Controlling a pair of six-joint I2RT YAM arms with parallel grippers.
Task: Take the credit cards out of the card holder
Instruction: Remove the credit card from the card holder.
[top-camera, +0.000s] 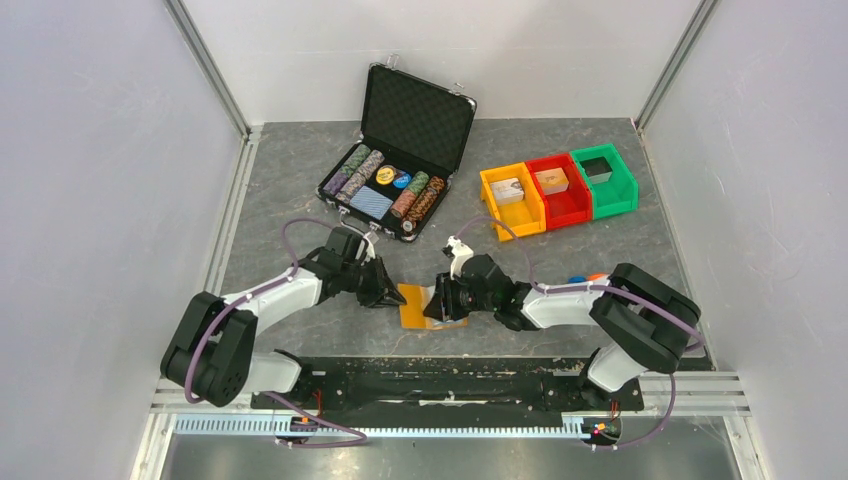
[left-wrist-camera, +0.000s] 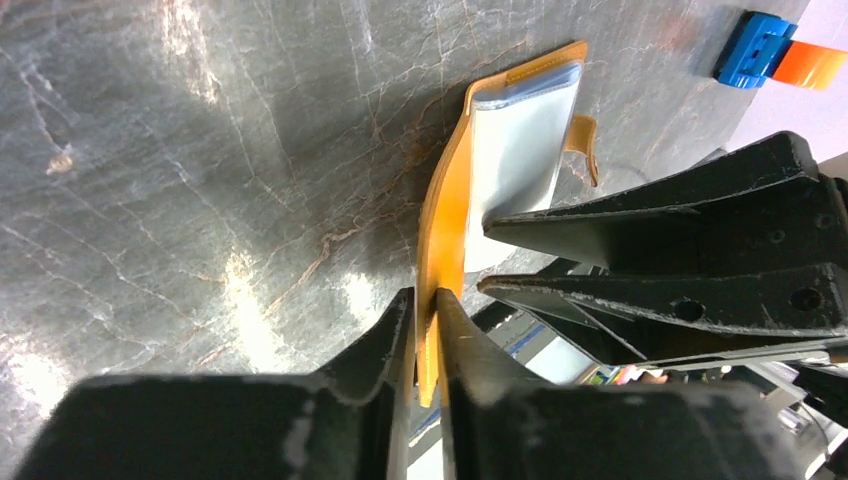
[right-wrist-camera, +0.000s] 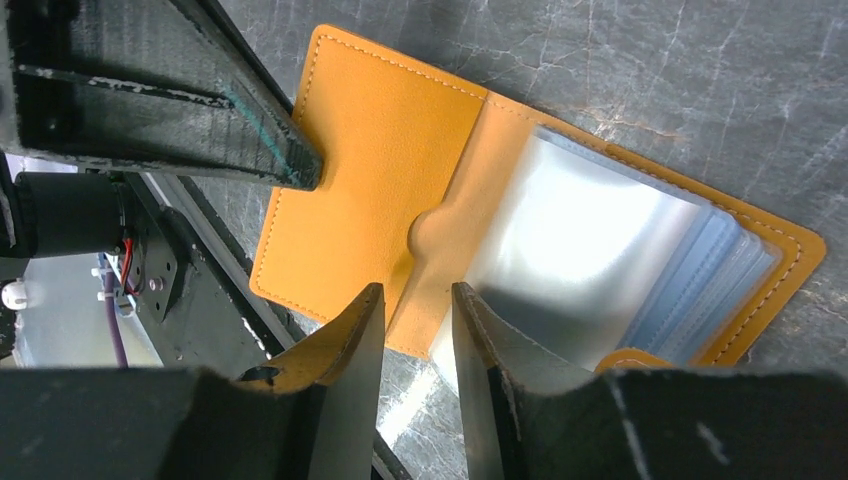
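The card holder, a flat orange wallet of grained, stitched leather, is found open at the table's six o'clock edge. Clear glossy sleeves are fanned on its inner leaf; pale blue credit cards are glimpsed layered within. Its cover is held on edge, pinched by the left gripper at nine o'clock; the right gripper, at three o'clock, is set astride the sleeved edge, fingers narrowly parted, though a grip cannot be confirmed. The table is grey, veined and shiny; a black chip case is seen at twelve o'clock, coloured plastic bins at two; all is enclosed by plain pale walls.
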